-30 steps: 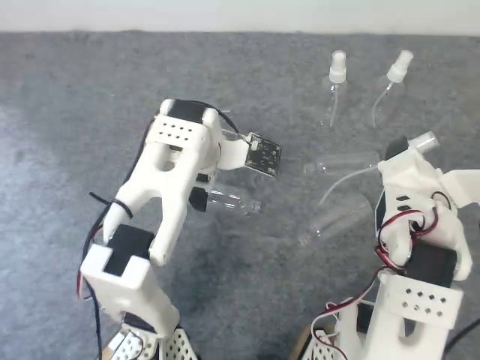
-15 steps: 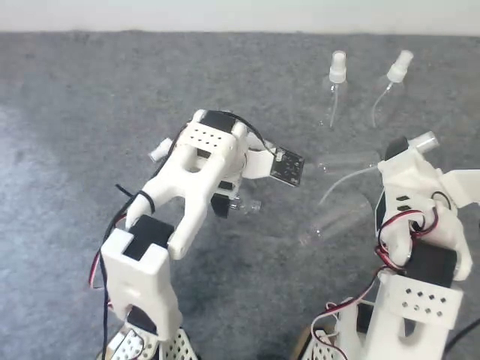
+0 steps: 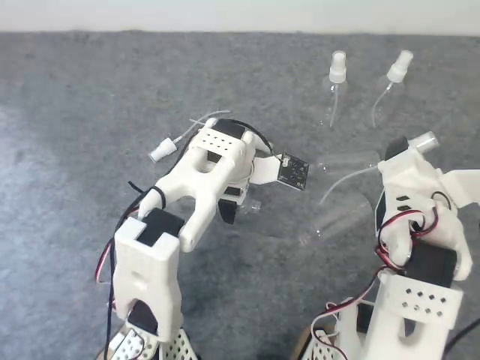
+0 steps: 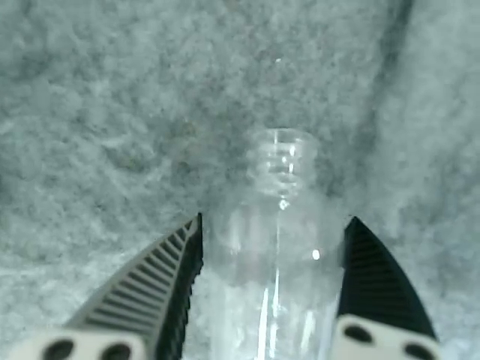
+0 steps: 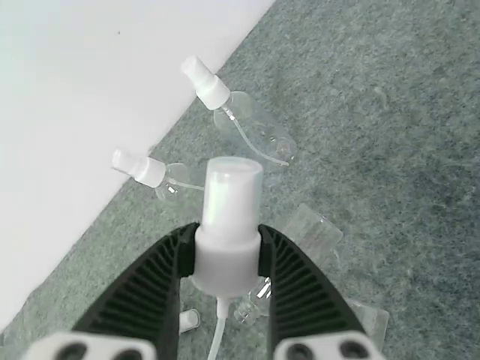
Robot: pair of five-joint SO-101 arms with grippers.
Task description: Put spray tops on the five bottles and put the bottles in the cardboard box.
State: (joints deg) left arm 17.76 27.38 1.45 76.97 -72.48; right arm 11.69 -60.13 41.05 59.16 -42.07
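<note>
Open bottle (image 4: 277, 180), clear, no top fitted, threaded neck pointing away from the wrist, sits between the fingers of the left gripper (image 4: 274, 220) at approx. the centre of the table (image 3: 67, 90). Both dark fingers stand open at the bottle's sides, not yet pinching the body below the neck. Loose spray top (image 3: 161, 150), white w/ thin dip tube, lies on the grey surface just beside the left arm, on its far-left side. Held spray top (image 5: 229, 202) is clamped at the collar by the right gripper (image 5: 226, 238), near the right edge, nozzle up, fingers tight on both sides. Uncapped bottle (image 3: 346, 161) and second uncapped bottle (image 3: 334, 221) lie on their sides between the two arms. Capped bottle (image 3: 335, 82) and second capped bottle (image 3: 394, 79) lie near the far edge, right half, tops toward that edge, close together but apart.
</note>
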